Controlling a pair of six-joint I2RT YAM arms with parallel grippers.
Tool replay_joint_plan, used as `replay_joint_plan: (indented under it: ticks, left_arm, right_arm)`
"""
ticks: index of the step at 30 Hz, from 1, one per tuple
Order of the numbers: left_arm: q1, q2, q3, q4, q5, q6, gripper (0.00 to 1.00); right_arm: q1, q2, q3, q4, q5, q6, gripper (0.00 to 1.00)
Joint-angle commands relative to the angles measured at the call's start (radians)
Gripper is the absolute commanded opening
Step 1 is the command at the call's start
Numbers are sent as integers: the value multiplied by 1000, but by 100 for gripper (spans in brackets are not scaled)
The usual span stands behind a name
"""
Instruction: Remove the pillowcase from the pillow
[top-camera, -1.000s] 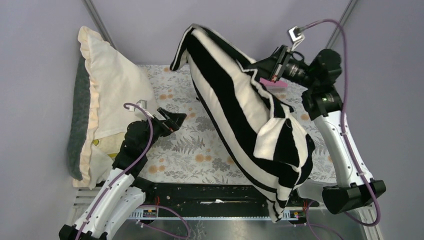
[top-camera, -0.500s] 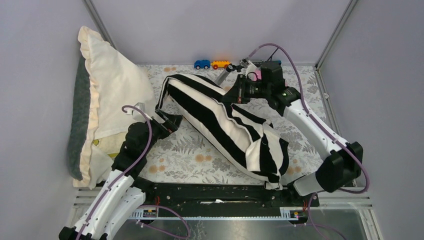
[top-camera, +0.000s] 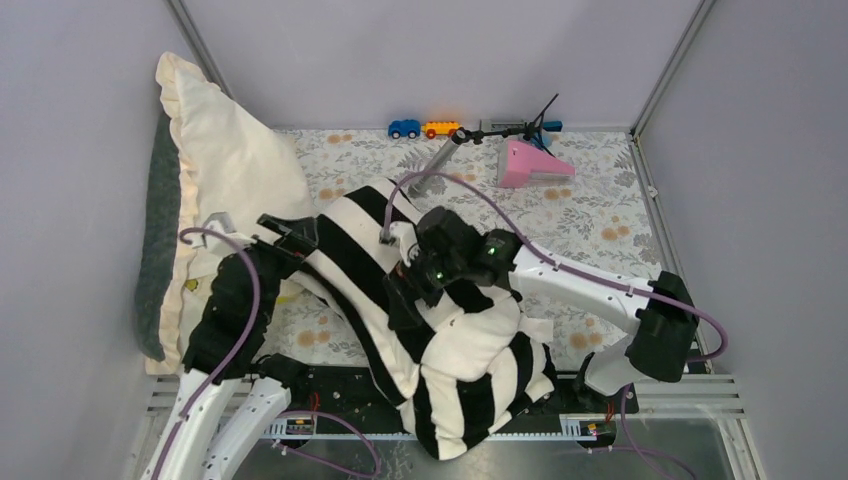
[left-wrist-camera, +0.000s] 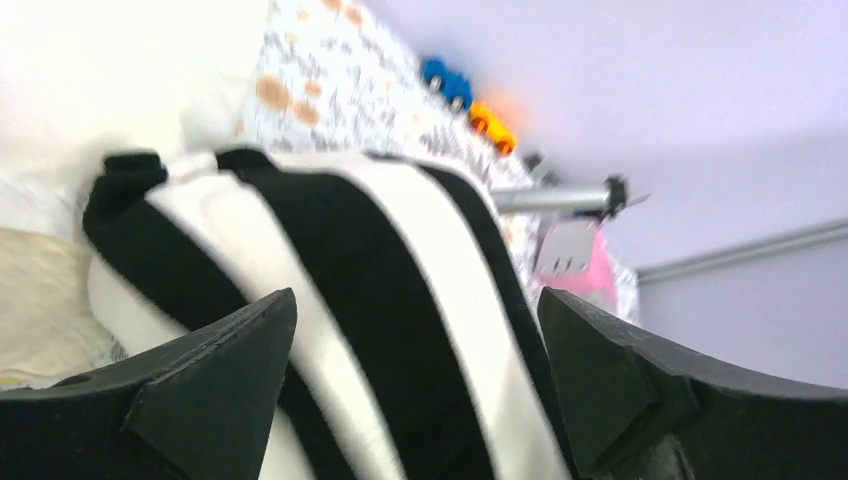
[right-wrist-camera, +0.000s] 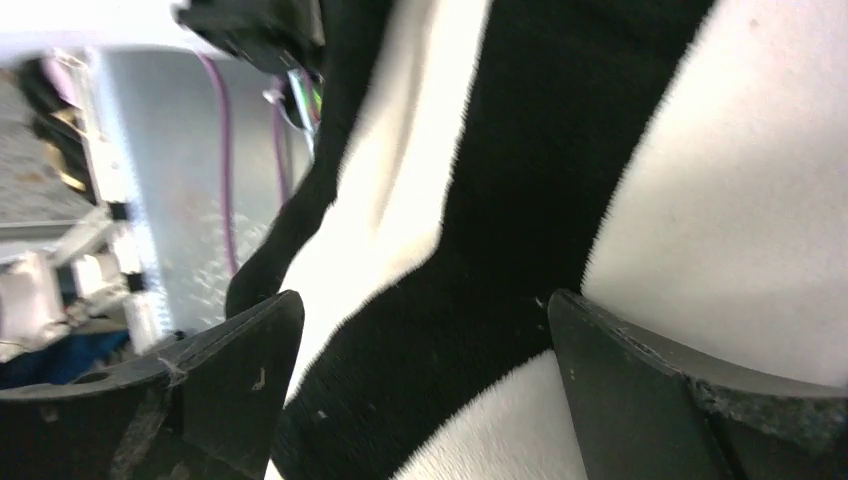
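The black-and-white striped pillowcase (top-camera: 400, 330) lies plump across the floral table, its near end hanging over the front edge. The pillow is inside it; I cannot tell it from the white stripes. My right gripper (top-camera: 400, 295) hovers over the middle of the pillowcase. Its jaws stand wide open in the right wrist view (right-wrist-camera: 425, 300), with striped fabric (right-wrist-camera: 520, 200) just beyond them, not pinched. My left gripper (top-camera: 290, 232) is open at the pillowcase's far left corner. In the left wrist view (left-wrist-camera: 415, 300) the stripes (left-wrist-camera: 370, 300) fill the gap between its fingers.
A cream ruffled pillow (top-camera: 220, 150) with grey backing leans against the left wall. Against the back wall are a blue toy car (top-camera: 404, 128), an orange one (top-camera: 440, 128), a pink dustpan (top-camera: 530, 165) and a grey handle (top-camera: 437, 160). Floral cloth (top-camera: 590, 220) covers the table.
The right arm swung the striped pillow down from high at the back right to the front middle, then let go and opened. The left arm drew back to the left and rose a little.
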Motion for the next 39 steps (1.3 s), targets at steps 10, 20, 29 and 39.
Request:
replay_joint_plan:
  ticks: [10,20,29,39]
  left_arm:
    - [-2,-4,-18,44,-35,19,99]
    - [-2,121,-92,163,161,22,99]
    - [-2,138,-146,214,198,25,99]
    - [-13,335,-215,495,491,12,99]
  right_arm:
    - [-38,258,-59,-157,950,-48,100]
    - [-396,551,280,6,1195,-449,100]
    - [-379,325,231,125,1033,-498,99]
    - [-368,-139,-6,152,672,-173,100]
